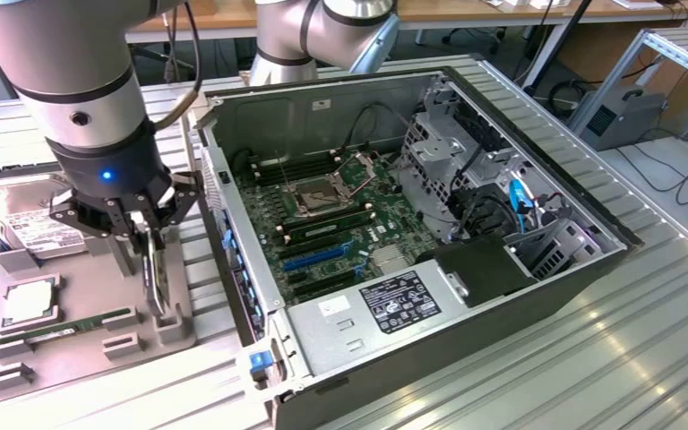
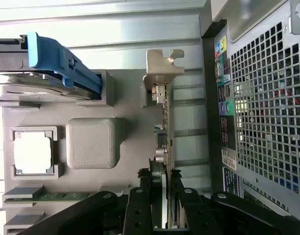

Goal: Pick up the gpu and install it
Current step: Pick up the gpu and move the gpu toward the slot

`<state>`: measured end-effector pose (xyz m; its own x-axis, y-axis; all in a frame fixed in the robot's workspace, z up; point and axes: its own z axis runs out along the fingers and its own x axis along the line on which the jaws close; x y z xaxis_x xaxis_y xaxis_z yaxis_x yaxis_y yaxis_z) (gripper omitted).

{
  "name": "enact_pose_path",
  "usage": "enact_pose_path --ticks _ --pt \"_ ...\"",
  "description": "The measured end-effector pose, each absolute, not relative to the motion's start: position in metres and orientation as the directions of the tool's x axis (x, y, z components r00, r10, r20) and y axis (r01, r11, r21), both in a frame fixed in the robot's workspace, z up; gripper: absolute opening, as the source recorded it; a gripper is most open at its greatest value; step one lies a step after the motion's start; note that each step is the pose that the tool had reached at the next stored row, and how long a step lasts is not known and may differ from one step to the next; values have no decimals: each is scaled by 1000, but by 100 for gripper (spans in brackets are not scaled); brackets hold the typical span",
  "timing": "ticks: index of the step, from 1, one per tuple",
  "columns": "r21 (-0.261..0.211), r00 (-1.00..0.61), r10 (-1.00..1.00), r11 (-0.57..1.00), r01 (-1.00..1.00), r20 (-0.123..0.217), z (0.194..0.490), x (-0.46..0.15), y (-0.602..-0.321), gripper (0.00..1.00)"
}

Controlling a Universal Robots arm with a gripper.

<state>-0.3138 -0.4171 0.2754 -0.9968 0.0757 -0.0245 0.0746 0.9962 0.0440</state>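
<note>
**Gpu gripped on edge in its holder, not yet lifted**

At the exterior view's left, a hard drive (image 1: 19, 224) lies at the far end of a grey parts tray (image 1: 87, 354) on the bench (image 1: 607, 358). A processor chip (image 1: 28, 302) and a green memory stick (image 1: 64, 328) are set in their own recesses nearer the camera. Just to the right of these, the hand (image 1: 147, 251) is held straight down over the tray's right-hand edge. Its fingers (image 2: 137, 198) are drawn partly together, one on each face of the gpu (image 1: 155, 287), and the card is judged to be clamped between them. The gpu is stood on edge in the tray's slotted blocks, with its silver bracket (image 2: 163, 61) against one block. The grasping step is therefore taken to be in hand, and the lift not yet made. Further right, close beside the tray, the open computer case (image 1: 308, 103) is laid on its side, with the expansion slots (image 1: 316, 257) of its board exposed. A straight pull out of the blocks is judged to be called for, with the card kept upright, the near case wall cleared, and the card's edge lined up with a slot
</note>
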Motion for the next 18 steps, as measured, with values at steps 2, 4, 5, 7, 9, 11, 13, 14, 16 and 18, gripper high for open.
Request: enact_pose_path --ticks 2,4,5,7,9,11,13,14,16,18 --pt "44 -997 76 996 75 -25 277 -314 -417 27" --pt "44 -997 76 996 75 -24 279 -314 -417 27" --pt "44 -997 76 996 75 -24 281 -314 -417 27" --pt "44 -997 76 996 75 -25 283 -314 -417 27" --pt "44 -997 76 996 75 -25 285 -314 -417 27" --pt "44 -997 76 996 75 -24 287 -314 -417 27" --pt "44 -997 76 996 75 -24 289 -314 -417 27" --pt "44 -997 76 996 75 -25 290 -314 -417 27" --pt "44 -997 76 996 75 -24 293 -314 -417 27" --pt "44 -997 76 996 75 -24 296 -314 -417 27"
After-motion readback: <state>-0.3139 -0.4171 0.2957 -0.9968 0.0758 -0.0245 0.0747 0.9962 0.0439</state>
